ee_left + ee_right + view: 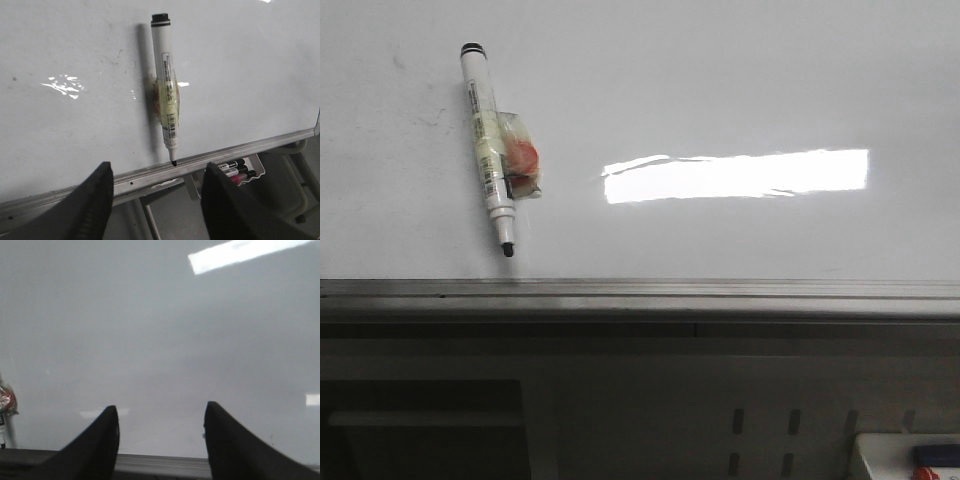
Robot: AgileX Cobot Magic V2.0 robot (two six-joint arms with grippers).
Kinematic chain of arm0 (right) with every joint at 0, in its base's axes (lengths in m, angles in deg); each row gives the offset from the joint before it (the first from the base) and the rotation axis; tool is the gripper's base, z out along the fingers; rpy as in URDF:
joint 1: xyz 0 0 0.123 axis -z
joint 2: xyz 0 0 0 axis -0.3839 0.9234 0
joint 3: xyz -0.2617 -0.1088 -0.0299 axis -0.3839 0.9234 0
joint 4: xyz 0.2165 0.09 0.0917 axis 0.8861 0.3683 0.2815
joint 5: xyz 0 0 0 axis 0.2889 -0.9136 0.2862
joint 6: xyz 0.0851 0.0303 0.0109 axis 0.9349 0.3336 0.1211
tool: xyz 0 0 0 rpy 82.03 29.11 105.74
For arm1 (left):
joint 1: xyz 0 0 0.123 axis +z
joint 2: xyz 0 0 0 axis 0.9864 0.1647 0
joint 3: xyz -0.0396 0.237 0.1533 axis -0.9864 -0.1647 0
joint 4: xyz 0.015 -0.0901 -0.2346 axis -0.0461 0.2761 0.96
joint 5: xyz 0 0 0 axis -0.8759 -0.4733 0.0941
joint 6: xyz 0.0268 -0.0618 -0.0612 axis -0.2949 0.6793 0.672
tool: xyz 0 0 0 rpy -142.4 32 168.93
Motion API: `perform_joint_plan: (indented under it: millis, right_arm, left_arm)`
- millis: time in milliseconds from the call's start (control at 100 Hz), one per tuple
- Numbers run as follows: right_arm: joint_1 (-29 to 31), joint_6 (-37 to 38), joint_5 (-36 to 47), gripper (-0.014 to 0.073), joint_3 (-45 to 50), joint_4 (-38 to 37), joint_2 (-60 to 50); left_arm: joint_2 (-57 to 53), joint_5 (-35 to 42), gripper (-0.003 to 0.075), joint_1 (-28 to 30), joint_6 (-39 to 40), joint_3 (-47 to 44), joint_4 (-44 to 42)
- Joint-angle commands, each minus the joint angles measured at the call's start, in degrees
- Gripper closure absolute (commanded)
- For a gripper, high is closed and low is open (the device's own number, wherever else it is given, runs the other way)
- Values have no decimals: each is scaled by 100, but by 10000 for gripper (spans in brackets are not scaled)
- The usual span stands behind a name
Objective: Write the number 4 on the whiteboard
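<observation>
The left gripper (156,192) stands with its two dark fingers spread wide and nothing between them, facing the whiteboard (75,125). Straight ahead of the gap, a white marker (166,87) sits against the board, its black tip pointing down and almost touching the grey edge rail (150,175). A yellowish wad with a red patch (520,160) clings to the marker's barrel, seemingly fixing it to the board, though how it does so is hard to make out. Beneath the rail, to one side of the marker tip, a small tray holds spare markers (237,170).

The right gripper (161,440) is likewise parted wide and holds nothing, pointed at a bare stretch of board just above the rail. A bright rectangular glare patch (735,175) lies on the board to the right of the marker. No drawn 4 shows on the board.
</observation>
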Motion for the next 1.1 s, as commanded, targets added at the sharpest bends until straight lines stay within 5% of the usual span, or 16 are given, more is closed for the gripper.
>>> perform_joint_plan:
  millis: [0,370,830,950,1050,1090]
  right_arm:
    - [-89,-99,498,245,-208,-24,208]
    - [-138,-111,599,245,-217,-24,330]
    - [-138,-111,599,246,-217,-24,330]
    - [-138,-111,640,246,-217,-24,330]
    - [-138,-111,696,246,-231,-24,330]
    - [-138,-121,696,246,-274,-24,330]
  left_arm:
    - [437,241,375,-348,-127,278,443]
    - [1880,2091,375,-2047,78,804,546]
    - [2940,2654,381,-2169,87,842,909]
    - [3029,2681,500,-2169,87,842,909]
    - [3014,2693,736,-2169,87,842,909]
    - [2998,2707,738,-2169,63,842,909]
